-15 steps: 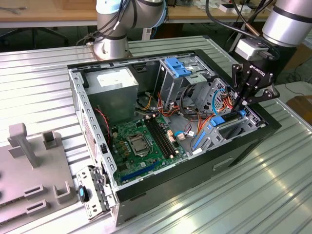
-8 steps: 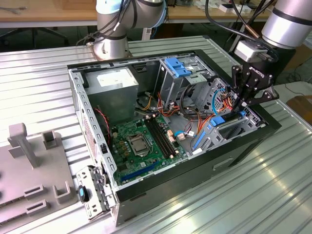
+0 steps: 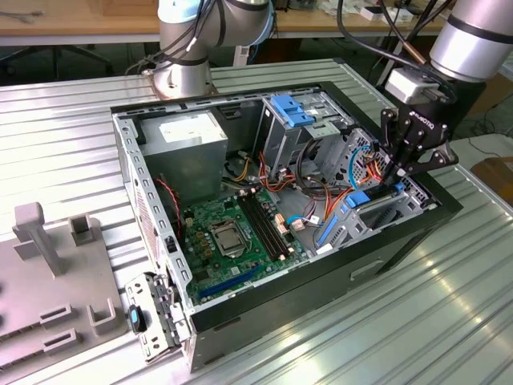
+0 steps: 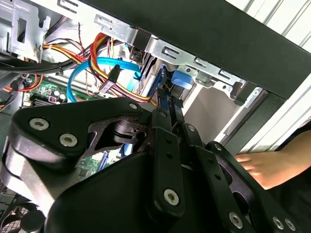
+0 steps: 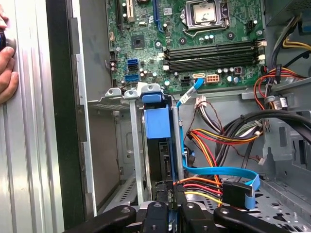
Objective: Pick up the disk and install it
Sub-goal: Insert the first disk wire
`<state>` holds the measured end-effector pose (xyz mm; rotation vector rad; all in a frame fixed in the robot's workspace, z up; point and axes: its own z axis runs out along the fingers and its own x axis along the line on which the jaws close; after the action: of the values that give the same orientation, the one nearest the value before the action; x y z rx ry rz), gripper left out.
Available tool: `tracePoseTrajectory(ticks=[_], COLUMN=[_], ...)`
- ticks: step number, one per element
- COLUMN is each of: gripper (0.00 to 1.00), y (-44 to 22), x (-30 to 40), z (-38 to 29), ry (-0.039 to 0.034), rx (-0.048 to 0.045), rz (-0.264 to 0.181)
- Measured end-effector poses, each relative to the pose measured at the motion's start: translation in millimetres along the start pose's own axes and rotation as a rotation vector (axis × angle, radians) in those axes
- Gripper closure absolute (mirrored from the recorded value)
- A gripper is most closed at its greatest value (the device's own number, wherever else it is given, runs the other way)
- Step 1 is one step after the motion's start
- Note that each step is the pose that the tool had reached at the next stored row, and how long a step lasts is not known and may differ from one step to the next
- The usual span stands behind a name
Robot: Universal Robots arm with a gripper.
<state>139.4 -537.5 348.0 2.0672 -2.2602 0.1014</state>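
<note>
The disk (image 5: pixel 158 127) stands on edge in a silver drive bay (image 5: pixel 134 145) at the corner of the open computer case (image 3: pixel 337 281). It has a dark body and a blue plastic bracket at its far end. In the exterior view its blue bracket (image 3: pixel 358 198) shows just below my black gripper (image 3: pixel 397 175), at the case's right side. In both wrist views my gripper (image 5: pixel 168 213) (image 4: pixel 165 104) is shut on the disk's near edge, with the jaws close together. The disk's lower part is hidden inside the bay.
Orange, yellow and blue cables (image 5: pixel 218 172) run right beside the bay. The motherboard (image 3: pixel 232 228) lies in the case's middle, a grey power-supply box (image 3: pixel 188 132) and a silver cage with a blue latch (image 3: pixel 292 108) behind it. A person's hand (image 4: pixel 265 167) (image 5: pixel 6 63) rests outside the case wall.
</note>
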Motion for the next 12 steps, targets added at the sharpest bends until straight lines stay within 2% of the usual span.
tracePoseTrajectory(ticks=[12], gripper=[0.83], y=[1.3], x=[0.0], z=[1.5], ry=[0.0000], rx=[0.0000], rz=[0.000])
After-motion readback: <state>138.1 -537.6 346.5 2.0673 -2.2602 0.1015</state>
